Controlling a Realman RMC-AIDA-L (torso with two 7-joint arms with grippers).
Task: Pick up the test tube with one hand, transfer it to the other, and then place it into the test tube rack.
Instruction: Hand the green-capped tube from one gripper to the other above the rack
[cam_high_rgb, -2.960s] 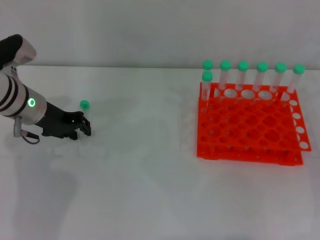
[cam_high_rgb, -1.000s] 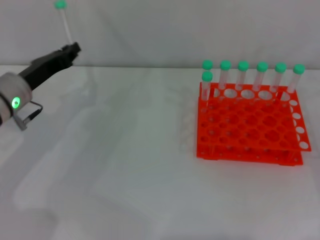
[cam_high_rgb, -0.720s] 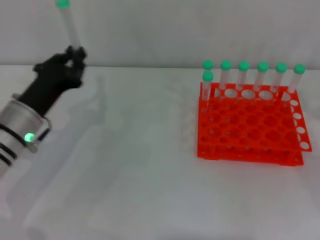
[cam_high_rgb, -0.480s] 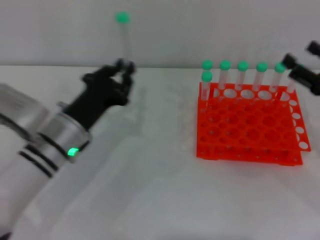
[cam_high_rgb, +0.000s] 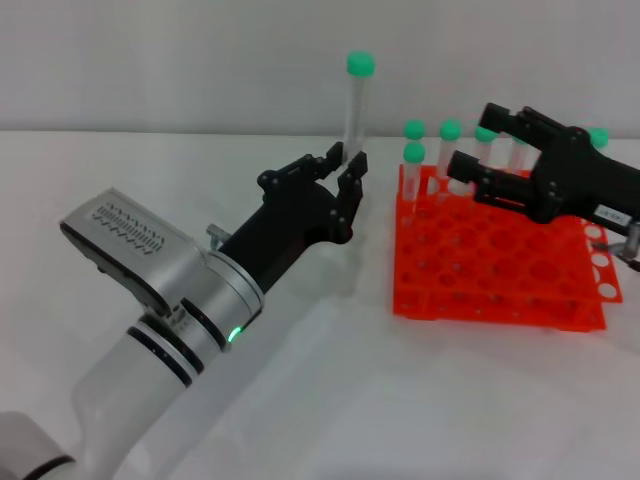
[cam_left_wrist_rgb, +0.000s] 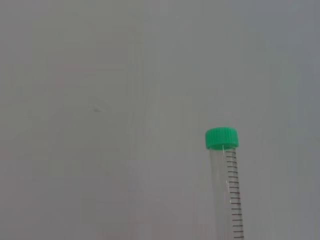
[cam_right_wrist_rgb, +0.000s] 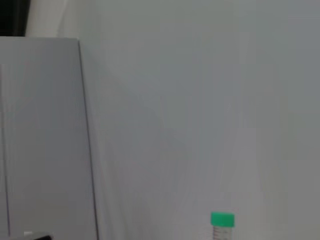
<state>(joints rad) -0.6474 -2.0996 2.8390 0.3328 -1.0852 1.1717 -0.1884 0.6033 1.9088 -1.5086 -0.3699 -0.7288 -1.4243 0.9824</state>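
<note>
The left pincer (cam_high_rgb: 343, 180) is seen nearest, reaching forward over the worktop (cam_high_rgb: 300, 400) on its silver arm, its fingers pressed on the lower end of the tube (cam_high_rgb: 355, 110). The tube is held upright, its long axis near vertical, with the green cap at the top and most of its length standing free above the fingers; in the left wrist view the graduated wall and cap (cam_left_wrist_rgb: 221, 138) are shown against a bare background.

Farther off and to the right, the right pincer (cam_high_rgb: 480, 150) is held above the rack (cam_high_rgb: 495, 250), fingers spread and pointed toward the tube, with a clear gap between. The tube lies to that pincer's left, at about the height of its fingers.

The handover is judged to depend on this: a sideways approach across an upright tube, to be gripped above the left fingers.
</note>
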